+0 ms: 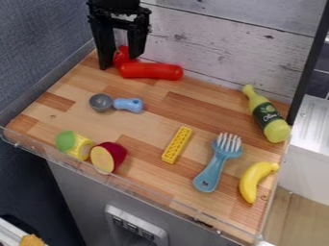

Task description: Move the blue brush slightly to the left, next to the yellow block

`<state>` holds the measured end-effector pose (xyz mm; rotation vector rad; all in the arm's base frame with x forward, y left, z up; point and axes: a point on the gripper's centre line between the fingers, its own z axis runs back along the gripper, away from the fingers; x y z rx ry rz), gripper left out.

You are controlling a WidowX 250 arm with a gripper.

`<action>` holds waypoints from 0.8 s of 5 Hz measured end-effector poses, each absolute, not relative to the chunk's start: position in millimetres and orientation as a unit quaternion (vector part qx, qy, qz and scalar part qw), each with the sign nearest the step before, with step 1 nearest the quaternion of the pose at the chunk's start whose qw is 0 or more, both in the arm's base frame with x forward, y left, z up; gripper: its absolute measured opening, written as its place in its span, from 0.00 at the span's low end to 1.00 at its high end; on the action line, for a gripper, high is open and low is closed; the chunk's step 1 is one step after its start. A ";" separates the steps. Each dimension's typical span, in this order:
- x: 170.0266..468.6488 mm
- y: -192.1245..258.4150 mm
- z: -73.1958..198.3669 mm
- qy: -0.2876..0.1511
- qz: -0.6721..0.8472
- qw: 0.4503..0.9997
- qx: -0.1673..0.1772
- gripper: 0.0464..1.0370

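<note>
Hanging above the wooden counter [151,120], the black gripper [119,62] is open; the red bent toy [151,71] lies at its fingers, partly between them, perhaps touching one.

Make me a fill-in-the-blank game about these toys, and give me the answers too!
The toy nearest the gripper is coloured ____.
The banana lies to the right of the fork, whose handle is ____.
The brick with the bumpy studs is coloured ____.
The scoop has a blue handle and a bowl coloured ____.

Missing words, in order: red; blue; yellow; grey.
</note>
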<state>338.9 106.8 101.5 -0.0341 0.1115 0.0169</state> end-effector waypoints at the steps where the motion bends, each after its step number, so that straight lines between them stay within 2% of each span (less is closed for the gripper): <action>1: 327.4 83.5 90.7 0.073 0.071 0.995 -0.019 0.95; 4: 314.3 -42.7 93.8 0.057 0.356 0.933 -0.011 0.95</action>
